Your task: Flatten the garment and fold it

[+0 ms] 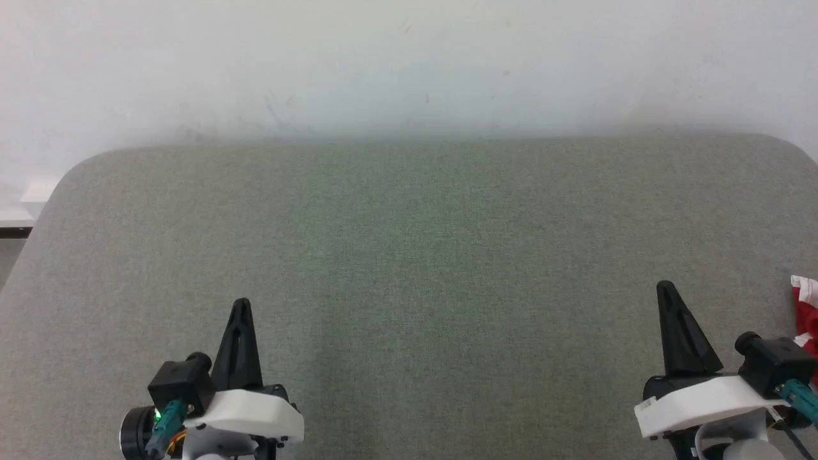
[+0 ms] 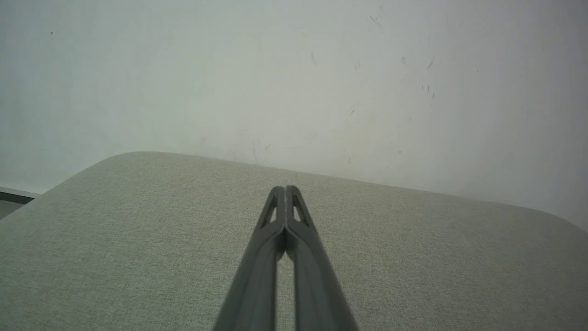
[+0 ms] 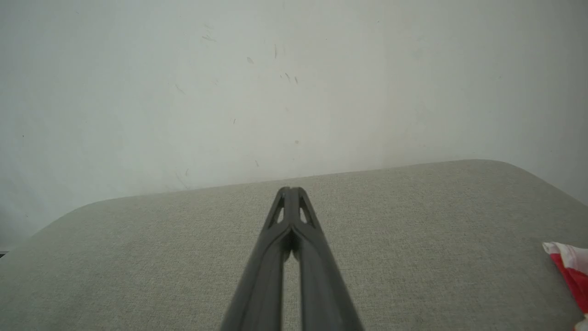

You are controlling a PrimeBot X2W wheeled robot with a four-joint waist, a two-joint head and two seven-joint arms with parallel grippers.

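**Logging start state: garment untouched at frame edge, both pincers clenched and empty**

Head view. The work surface [image 1: 409,255], a grey-green woven fabric with rounded far corners, is seen across the middle and lower frame. A pale wall [image 1: 409,64] is seen along the top. The left gripper [image 1: 241,308] is noted at lower left and the right gripper [image 1: 664,291] at lower right. Each is seen as a single dark spike, fingers pressed together, with nothing held. The garment [image 1: 806,316] is recorded at the right edge, lower half, as a small red-and-white patch cut by the frame. It lies just right of the right gripper's wrist and apart from its fingertips. Its lay cannot be judged from this patch.

Left wrist view. The left gripper [image 2: 285,189] is seen rising from bottom centre. The tips meet, a narrow slit is left lower down, and nothing is pinched.

Right wrist view. The right gripper [image 3: 290,191] is likewise clenched on nothing. The garment [image 3: 569,269] is noted in the lower right corner, red with a white band, resting on the surface and well clear of the fingers.

Progress (judgement). No step is judged done: the garment is not grasped, not spread and not folded. It has yet to be reached, drawn to mid-surface, flattened and folded. The right arm is judged the nearer.
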